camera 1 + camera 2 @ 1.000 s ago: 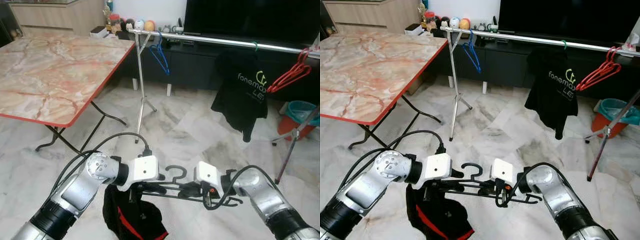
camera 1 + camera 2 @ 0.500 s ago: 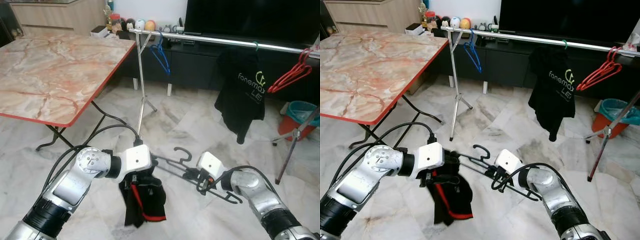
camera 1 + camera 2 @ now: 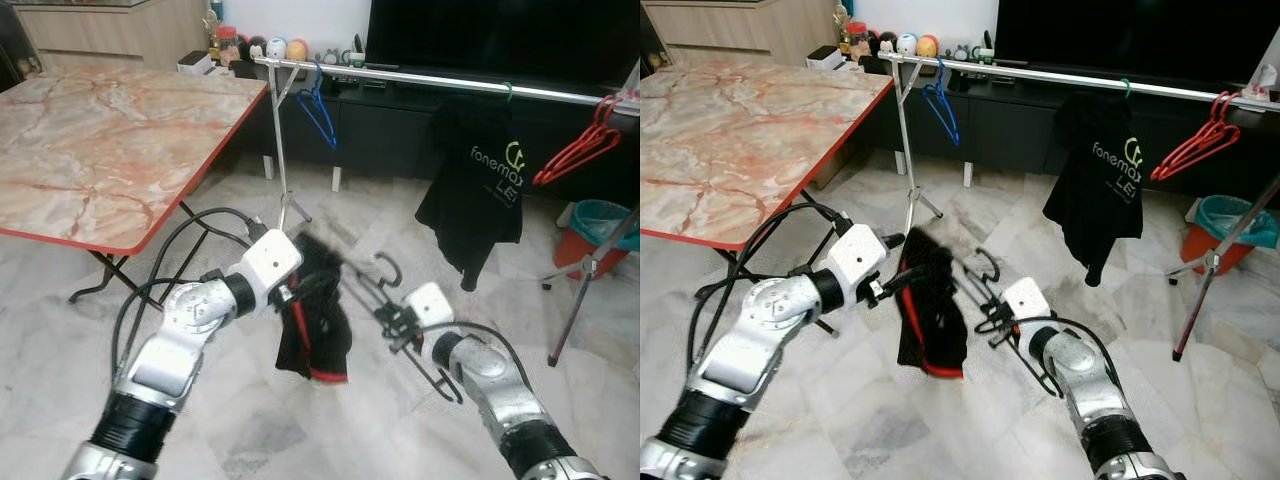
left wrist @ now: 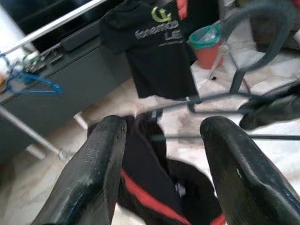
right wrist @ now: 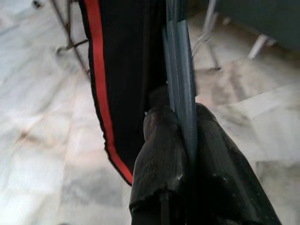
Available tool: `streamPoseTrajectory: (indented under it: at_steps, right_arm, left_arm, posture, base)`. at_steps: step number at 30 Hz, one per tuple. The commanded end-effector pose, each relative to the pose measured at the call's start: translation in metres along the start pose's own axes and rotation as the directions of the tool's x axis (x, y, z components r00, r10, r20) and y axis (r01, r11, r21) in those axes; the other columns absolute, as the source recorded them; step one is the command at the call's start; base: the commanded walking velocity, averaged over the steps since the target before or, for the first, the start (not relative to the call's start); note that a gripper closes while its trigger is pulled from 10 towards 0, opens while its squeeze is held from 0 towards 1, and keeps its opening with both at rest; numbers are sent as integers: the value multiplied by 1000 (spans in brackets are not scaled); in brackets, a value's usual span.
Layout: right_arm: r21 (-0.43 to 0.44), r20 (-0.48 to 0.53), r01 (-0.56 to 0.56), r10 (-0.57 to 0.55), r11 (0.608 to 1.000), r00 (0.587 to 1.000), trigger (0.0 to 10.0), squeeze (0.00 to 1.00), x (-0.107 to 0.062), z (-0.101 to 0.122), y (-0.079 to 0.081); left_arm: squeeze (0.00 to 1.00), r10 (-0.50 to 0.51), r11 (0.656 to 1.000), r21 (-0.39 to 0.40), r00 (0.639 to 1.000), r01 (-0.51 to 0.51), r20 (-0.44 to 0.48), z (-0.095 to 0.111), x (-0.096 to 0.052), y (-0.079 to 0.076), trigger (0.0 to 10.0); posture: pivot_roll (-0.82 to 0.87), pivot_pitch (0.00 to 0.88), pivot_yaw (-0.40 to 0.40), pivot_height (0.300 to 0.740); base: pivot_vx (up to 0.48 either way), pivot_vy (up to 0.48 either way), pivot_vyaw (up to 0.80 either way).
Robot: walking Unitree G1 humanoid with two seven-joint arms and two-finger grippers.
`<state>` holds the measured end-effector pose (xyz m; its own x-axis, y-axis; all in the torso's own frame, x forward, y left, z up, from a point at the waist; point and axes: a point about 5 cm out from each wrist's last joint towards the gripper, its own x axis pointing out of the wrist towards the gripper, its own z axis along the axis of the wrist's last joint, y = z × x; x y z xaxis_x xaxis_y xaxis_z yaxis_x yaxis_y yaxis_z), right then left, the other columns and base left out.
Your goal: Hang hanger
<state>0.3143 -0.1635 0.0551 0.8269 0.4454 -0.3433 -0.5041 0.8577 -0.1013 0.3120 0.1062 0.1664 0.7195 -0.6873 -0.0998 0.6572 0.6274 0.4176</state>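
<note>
While both arms are raised over the pale marble floor (image 3: 330,430), the thin dark wire hanger (image 3: 375,285) sits up in the air between them, with a black garment with a red stripe (image 3: 315,325) draped over one end and hanging down. The right gripper (image 5: 180,140) has its two fingers squeezed tight around the hanger's bars, which run straight out past the fingertips, with the black-and-red cloth just beyond and to one side. The left gripper (image 4: 161,154) is spread wide; the garment and the hanger's bars pass across the gap between its fingers (image 4: 93,183), but I honestly can't tell if either finger is touching them. The hanger's hook (image 3: 388,268) points up, well short of the long silver clothes rail (image 3: 440,80) ahead of both grippers. On that rail: a blue hanger (image 3: 318,105), a black T-shirt with pale lettering (image 3: 480,190) and some red hangers (image 3: 580,150). Off to the left arm's side is a marble-patterned folding table with a red edge (image 3: 90,160).
</note>
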Motion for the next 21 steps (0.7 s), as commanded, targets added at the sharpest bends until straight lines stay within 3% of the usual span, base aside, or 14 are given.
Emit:
streamPoseTrajectory:
  at_steps: [1,4,7,11,13,16,17,21]
  right_arm:
    - [15,79,25,-26,1000,997,0,0,2,18,-3]
    - [-13,76,-30,31,999,997,0,0,4,21,5]
    - [10,80,-22,21,1000,997,0,0,5,24,4]
    - [2,71,-16,16,1000,997,0,0,3,23,1]
    - [-1,69,-16,16,1000,997,0,0,2,23,0]
    - [-8,68,3,-3,1000,998,0,0,0,24,-4]
    - [-10,66,3,-3,1000,998,0,0,0,24,-4]
    - [-18,68,-14,15,1000,998,0,0,-2,25,-1]
  left_arm:
    - [0,31,999,-8,999,-31,-38,-9,0,1,10000]
    - [0,118,990,-70,991,-122,-57,-16,8,8,10000]
    - [0,141,986,-78,988,-146,-61,-17,11,12,10000]
    - [0,198,965,-164,979,-203,-44,-19,19,16,10000]
    - [0,201,969,-135,978,-206,-49,-21,20,15,10000]
    - [0,233,955,-177,971,-238,-52,-25,20,17,10000]
    - [1000,227,949,-215,973,-232,-51,-28,19,18,10000]
    - [1000,224,945,-227,972,-236,-76,-38,16,16,10000]
  posture:
    - [112,0,-24,740]
    - [106,0,-22,740]
    - [99,0,-17,740]
    - [77,0,-17,740]
    - [73,0,-15,740]
    - [63,0,-8,740]
    - [63,0,-7,740]
    - [65,0,-5,740]
  base:
    - [0,0,0]
    - [0,0,0]
    - [0,0,0]
    - [0,0,0]
    - [0,0,0]
    - [0,0,0]
    - [0,0,0]
    - [0,0,0]
